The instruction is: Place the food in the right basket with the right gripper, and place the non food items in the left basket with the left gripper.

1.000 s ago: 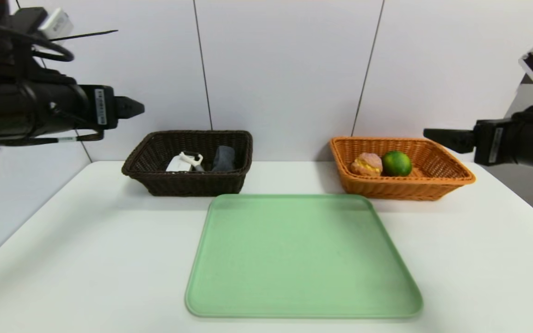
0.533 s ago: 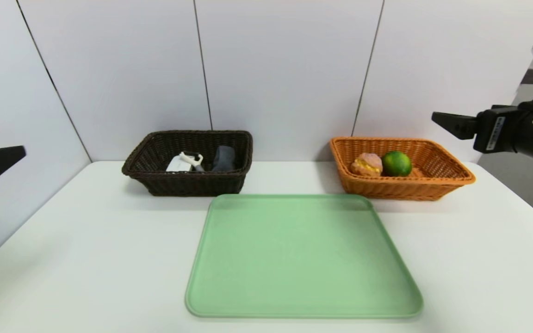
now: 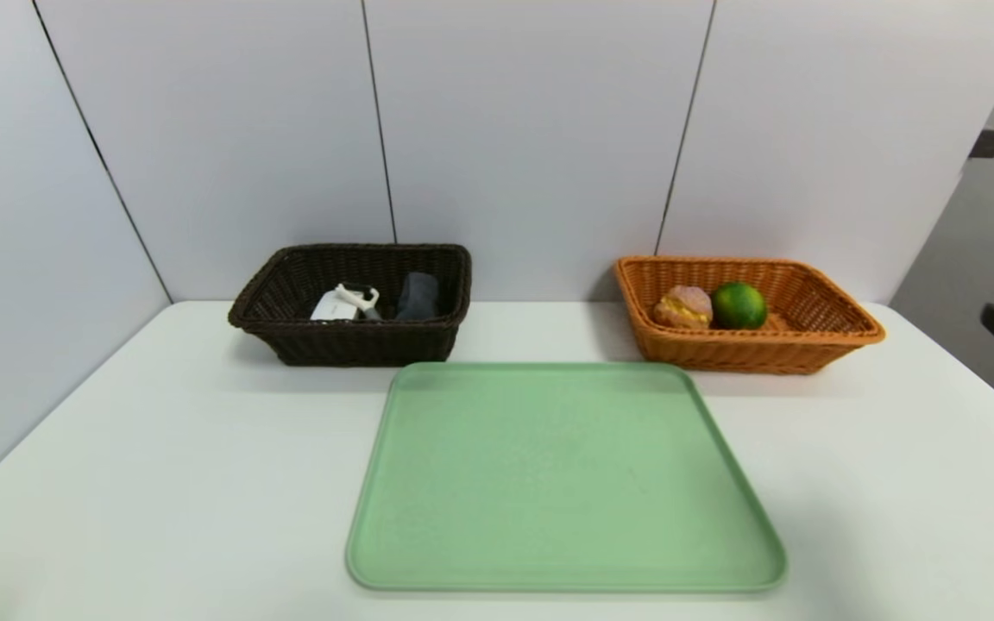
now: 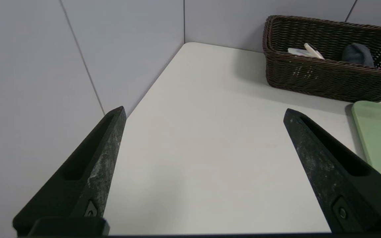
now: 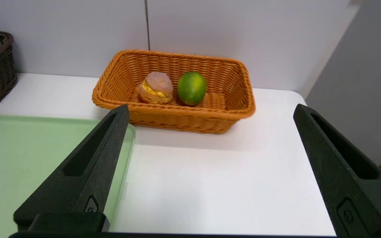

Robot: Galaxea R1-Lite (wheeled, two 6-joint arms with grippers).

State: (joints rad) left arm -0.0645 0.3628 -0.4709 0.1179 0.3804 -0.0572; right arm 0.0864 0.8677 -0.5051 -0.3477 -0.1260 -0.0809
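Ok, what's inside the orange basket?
The orange basket holds a cream-filled bun and a green fruit. Their undersides are hidden.

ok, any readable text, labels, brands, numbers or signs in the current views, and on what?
None that I can read.
White item in the dark basket: faint marks on its face, too small to read.
No lettering visible on the orange basket, the bun, the green fruit or the green tray.
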